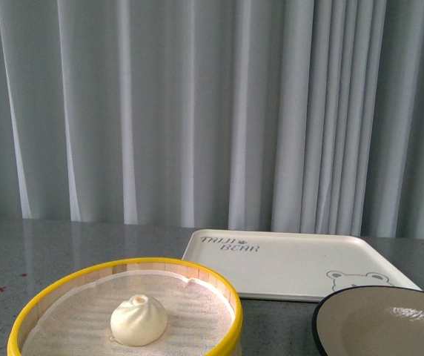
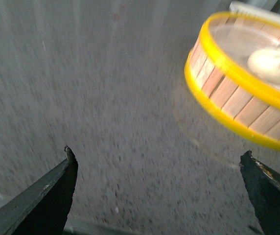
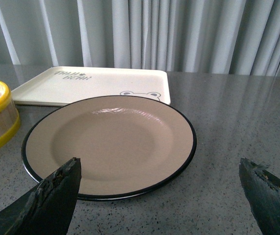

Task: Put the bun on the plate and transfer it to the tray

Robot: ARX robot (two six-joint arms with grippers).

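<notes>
Currently the bun [image 1: 138, 320] sits in the steamer basket [image 1: 123, 265] near plate [image 1: 390, 326] and tray [image 1: 293, 267]; left tool [image 2: 158, 152] and right tool [image 3: 159, 160] gape

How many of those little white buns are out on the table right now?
1. The bun sits inside the yellow-rimmed steamer basket, left of the plate. None shows on the plate or tray; the basket's near edge is out of view.
</notes>
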